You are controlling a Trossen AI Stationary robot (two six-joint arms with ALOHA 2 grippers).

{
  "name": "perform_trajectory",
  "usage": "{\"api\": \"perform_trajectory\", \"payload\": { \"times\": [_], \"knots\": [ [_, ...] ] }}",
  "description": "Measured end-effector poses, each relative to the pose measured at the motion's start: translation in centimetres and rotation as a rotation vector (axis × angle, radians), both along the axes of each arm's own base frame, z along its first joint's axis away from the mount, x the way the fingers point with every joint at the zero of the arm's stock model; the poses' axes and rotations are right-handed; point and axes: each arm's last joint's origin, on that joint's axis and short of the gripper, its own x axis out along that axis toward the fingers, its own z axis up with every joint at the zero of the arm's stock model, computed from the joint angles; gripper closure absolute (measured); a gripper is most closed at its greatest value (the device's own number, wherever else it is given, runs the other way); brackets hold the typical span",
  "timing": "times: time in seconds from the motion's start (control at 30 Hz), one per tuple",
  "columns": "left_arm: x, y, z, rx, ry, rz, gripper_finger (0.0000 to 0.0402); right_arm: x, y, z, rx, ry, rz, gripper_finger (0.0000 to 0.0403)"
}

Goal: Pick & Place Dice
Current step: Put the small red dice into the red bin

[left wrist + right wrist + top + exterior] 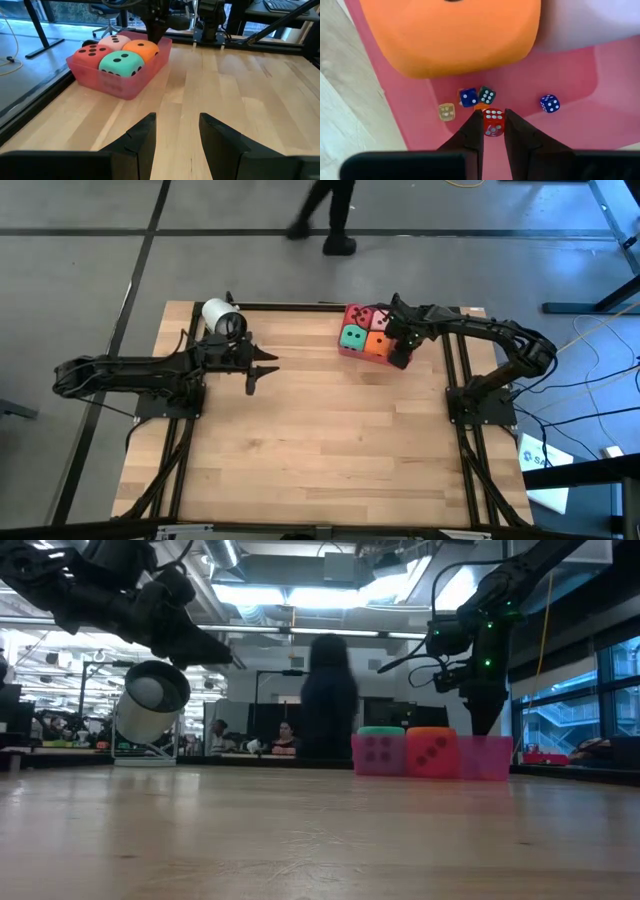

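A pink tray (346,352) at the table's far right holds four soft dice: red (355,315), pink (378,317), green (352,336) and orange (377,342). Several small dice lie on the tray floor (560,130) beside the orange soft die (450,35), among them a blue one (468,97) and a dark green one (487,95). My right gripper (493,131) reaches down into the tray's near right corner, shut on a small red die (493,119). My left gripper (262,372) hovers open over the left of the table, pointing toward the tray. My right gripper pinches the small red die (493,120) between its two fingertips, one on each opposite side. The fingers come from above, pointing steeply down into the tray. I cannot tell whether the die rests on the tray floor or hangs just clear of it.
A white cylinder (218,315) lies at the table's far left corner behind my left arm. Bare wood spreads across the middle and near side of the table (330,440). A person (330,220) walks on the floor beyond the far edge.
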Motion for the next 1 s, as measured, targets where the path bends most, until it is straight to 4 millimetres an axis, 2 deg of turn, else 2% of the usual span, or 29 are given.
{"api": "perform_trajectory", "payload": {
  "times": [0.67,1.0],
  "knots": [
    [0.9,0.2,-0.8,-0.025,0.020,-0.046,0.0258,0.3,-0.2,-0.1,-0.027,-0.013,0.013,0.0352],
    [0.9,0.1,-0.8,-0.025,0.018,-0.048,0.0258,0.9,-1.0,-2.9,0.006,0.090,0.023,0.0352]
  ]
}}
